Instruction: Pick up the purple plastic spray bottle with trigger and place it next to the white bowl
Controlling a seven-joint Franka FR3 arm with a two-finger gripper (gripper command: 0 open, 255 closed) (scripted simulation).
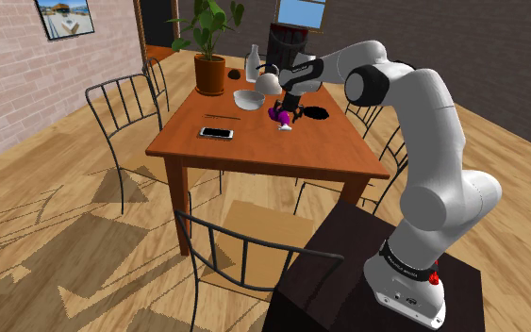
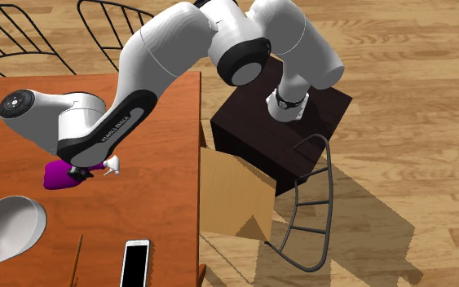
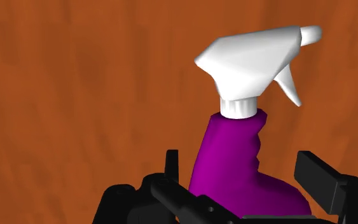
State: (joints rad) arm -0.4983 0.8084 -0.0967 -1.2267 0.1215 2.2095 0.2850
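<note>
A purple spray bottle (image 3: 234, 172) with a white trigger head (image 3: 254, 60) lies on its side on the brown wooden table (image 1: 254, 156). My black gripper (image 3: 241, 168) is low over it, open. One finger stands on each side of the bottle's body, and a small gap shows at each. In the shoulder view the bottle (image 1: 279, 116) sits under the gripper (image 1: 288, 110), a short way to the right of the white bowl (image 1: 247, 98). In the second exterior view the bottle (image 2: 55, 174) lies above the bowl (image 2: 7, 228), with the gripper (image 2: 78, 172) on top of it.
A phone (image 1: 216, 133) and a thin stick (image 1: 225, 117) lie near the bowl. A potted plant (image 1: 209, 52) and a white vase (image 1: 252, 62) stand at the far end of the table. Wire chairs (image 1: 126, 118) surround the table, one (image 1: 230, 259) beside my stand.
</note>
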